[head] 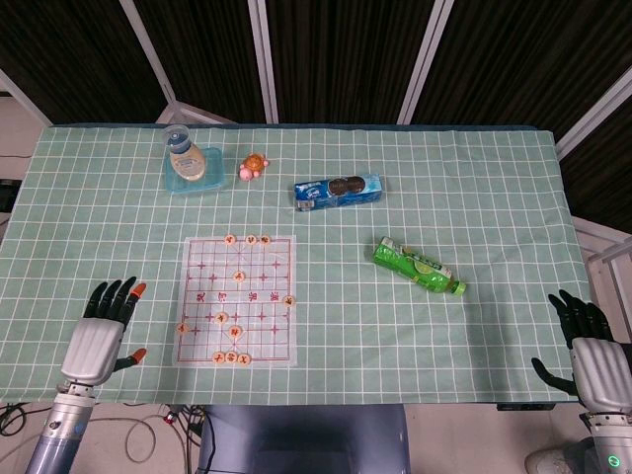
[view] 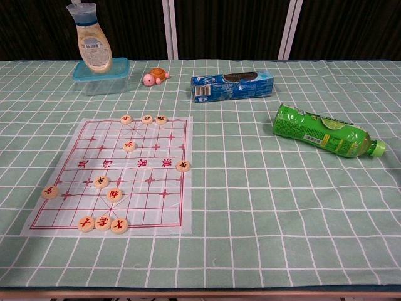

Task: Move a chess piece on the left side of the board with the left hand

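A paper chess board (head: 267, 296) (view: 169, 207) with red lines lies on the green checked cloth, left of the middle. Several round wooden pieces sit on it. One piece (head: 182, 328) (view: 49, 192) lies at the board's left edge. My left hand (head: 104, 331) hovers above the cloth to the left of the board, fingers apart, holding nothing. My right hand (head: 590, 346) hovers at the table's near right corner, fingers spread and empty. Neither hand shows in the chest view.
A sauce bottle (head: 181, 148) (view: 93, 44) stands on a blue-lidded tub at the back left. Beside it sits a small toy turtle (head: 253, 166) (view: 154, 76). A blue biscuit pack (head: 338, 191) (view: 232, 85) and a green bottle (head: 417, 266) (view: 322, 132) lie to the right of the board.
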You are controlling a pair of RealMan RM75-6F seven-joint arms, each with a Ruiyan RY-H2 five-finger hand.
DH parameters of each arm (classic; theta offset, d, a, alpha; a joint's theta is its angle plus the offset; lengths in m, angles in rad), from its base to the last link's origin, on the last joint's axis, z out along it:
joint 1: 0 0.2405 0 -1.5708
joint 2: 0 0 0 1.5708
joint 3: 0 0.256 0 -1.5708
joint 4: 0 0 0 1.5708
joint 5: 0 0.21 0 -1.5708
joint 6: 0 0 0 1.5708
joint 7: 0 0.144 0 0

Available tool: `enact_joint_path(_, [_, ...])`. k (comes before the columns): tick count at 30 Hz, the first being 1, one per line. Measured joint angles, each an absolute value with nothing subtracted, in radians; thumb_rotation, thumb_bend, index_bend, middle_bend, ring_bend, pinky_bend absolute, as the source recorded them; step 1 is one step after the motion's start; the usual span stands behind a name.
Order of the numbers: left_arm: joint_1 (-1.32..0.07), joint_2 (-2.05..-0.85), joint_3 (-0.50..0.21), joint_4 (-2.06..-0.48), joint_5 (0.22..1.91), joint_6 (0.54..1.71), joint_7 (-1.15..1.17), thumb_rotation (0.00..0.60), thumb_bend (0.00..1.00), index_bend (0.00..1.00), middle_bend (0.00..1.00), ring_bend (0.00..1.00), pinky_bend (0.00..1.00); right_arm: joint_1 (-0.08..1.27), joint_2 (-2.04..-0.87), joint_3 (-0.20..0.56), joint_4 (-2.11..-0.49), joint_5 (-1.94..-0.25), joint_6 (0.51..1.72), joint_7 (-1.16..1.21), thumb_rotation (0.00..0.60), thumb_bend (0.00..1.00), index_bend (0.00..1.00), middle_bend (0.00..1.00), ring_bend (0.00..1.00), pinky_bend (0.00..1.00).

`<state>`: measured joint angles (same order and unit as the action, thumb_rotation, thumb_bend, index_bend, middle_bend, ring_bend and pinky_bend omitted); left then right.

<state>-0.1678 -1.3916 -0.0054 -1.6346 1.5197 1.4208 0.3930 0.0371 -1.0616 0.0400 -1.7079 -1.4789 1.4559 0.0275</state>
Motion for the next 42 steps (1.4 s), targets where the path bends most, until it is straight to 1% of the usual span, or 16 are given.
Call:
enact_joint_path(23, [-0.170, -1.388, -0.004, -1.644, 1.514, 1.412, 0.401, 0.600, 0.02, 0.00, 0.00, 0.00, 0.02, 0.037, -1.060, 0.040, -1.708, -1.480, 1.457, 0.031, 0.600, 0.30, 0.00, 0.00, 0.00, 0.00])
enact_joint_path(24, [-0.170, -1.387, -0.004, -1.645, 1.513, 1.410, 0.402, 0.600, 0.02, 0.00, 0.00, 0.00, 0.02, 0.037, -1.060, 0.040, -1.708, -1.480, 1.457, 0.031, 0.600, 0.30, 0.00, 0.00, 0.00, 0.00])
enact_joint_path(26, [-0.172, -1.386, -0.004, -1.648, 1.512, 1.406, 0.405, 0.600, 0.02, 0.00, 0.00, 0.01, 0.06, 0.037, -1.060, 0.040, -1.709, -1.480, 1.457, 0.031, 0.600, 0.30, 0.00, 0.00, 0.00, 0.00])
enact_joint_path(27, [-0.174, -1.385, -0.004, -1.649, 1.511, 1.404, 0.408, 0.600, 0.02, 0.00, 0.03, 0.04, 0.11, 0.037, -1.060, 0.040, -1.710, -1.480, 1.457, 0.031, 0.600, 0.30, 0.00, 0.00, 0.00, 0.00])
enact_joint_path(28, [-0.176, -1.384, -0.004, -1.651, 1.511, 1.401, 0.413, 0.600, 0.02, 0.00, 0.09, 0.10, 0.19, 0.037, -1.060, 0.040, -1.710, -1.480, 1.457, 0.031, 0.600, 0.30, 0.00, 0.00, 0.00, 0.00])
enact_joint_path(29, [-0.177, -1.383, -0.005, -1.651, 1.511, 1.400, 0.417, 0.600, 0.02, 0.00, 0.14, 0.15, 0.25, 0.037, -1.060, 0.040, -1.711, -1.480, 1.457, 0.031, 0.600, 0.30, 0.00, 0.00, 0.00, 0.00])
enact_joint_path(31, [-0.184, -1.381, -0.009, -1.654, 1.514, 1.396, 0.433, 0.600, 0.02, 0.01, 0.32, 0.33, 0.41, 0.036, -1.060, 0.040, -1.711, -1.479, 1.457, 0.031, 0.600, 0.30, 0.00, 0.00, 0.00, 0.00])
enact_joint_path(32, [-0.188, -1.380, -0.012, -1.655, 1.516, 1.395, 0.441, 0.600, 0.03, 0.02, 0.41, 0.40, 0.46, 0.036, -1.060, 0.040, -1.711, -1.479, 1.456, 0.031, 0.600, 0.30, 0.00, 0.00, 0.00, 0.00])
enact_joint_path(34, [-0.198, -1.378, -0.019, -1.659, 1.517, 1.387, 0.459, 0.600, 0.05, 0.10, 0.64, 0.60, 0.62, 0.036, -1.060, 0.040, -1.712, -1.478, 1.455, 0.032, 0.600, 0.30, 0.00, 0.00, 0.00, 0.00])
enact_joint_path(36, [-0.207, -1.377, -0.024, -1.666, 1.509, 1.370, 0.473, 0.600, 0.07, 0.15, 0.78, 0.71, 0.71, 0.036, -1.060, 0.040, -1.712, -1.478, 1.455, 0.033, 0.600, 0.30, 0.00, 0.00, 0.00, 0.00])
enact_joint_path(40, [-0.227, -1.378, -0.031, -1.684, 1.468, 1.316, 0.514, 0.600, 0.12, 0.25, 0.95, 0.86, 0.86, 0.036, -1.059, 0.040, -1.713, -1.476, 1.454, 0.037, 0.600, 0.30, 0.00, 0.00, 0.00, 0.00])
enact_joint_path(42, [-0.240, -1.379, -0.036, -1.697, 1.430, 1.281, 0.545, 0.600, 0.13, 0.28, 0.99, 0.90, 0.89, 0.037, -1.058, 0.040, -1.714, -1.476, 1.453, 0.037, 0.600, 0.30, 0.00, 0.00, 0.00, 0.00])
